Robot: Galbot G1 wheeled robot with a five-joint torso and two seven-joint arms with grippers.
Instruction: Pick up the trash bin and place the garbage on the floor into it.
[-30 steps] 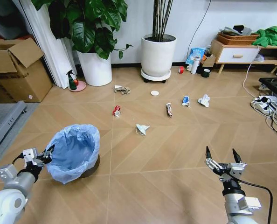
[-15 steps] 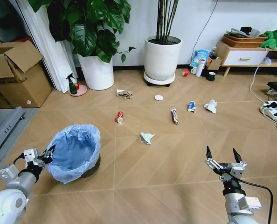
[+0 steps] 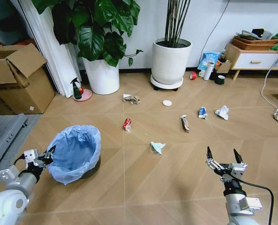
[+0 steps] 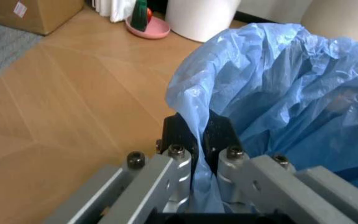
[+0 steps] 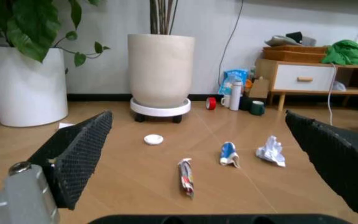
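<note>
Left hand [image 3: 48, 154], at the lower left of the head view, pinches the light-blue bag at the rim of the trash bin [image 3: 76, 152], its dark fingers [image 4: 180, 135] pressed together on the plastic. Right hand [image 3: 223, 157], at the lower right, hangs above the floor [image 3: 143, 187] with its fingers spread wide. Across the middle of the frame lies the garbage: a crushed red can [image 3: 127, 124], a light-blue face mask [image 3: 157, 147], a white disc [image 3: 167, 102], a blue-white wrapper [image 3: 202, 112] and crumpled white paper [image 3: 222, 112].
</note>
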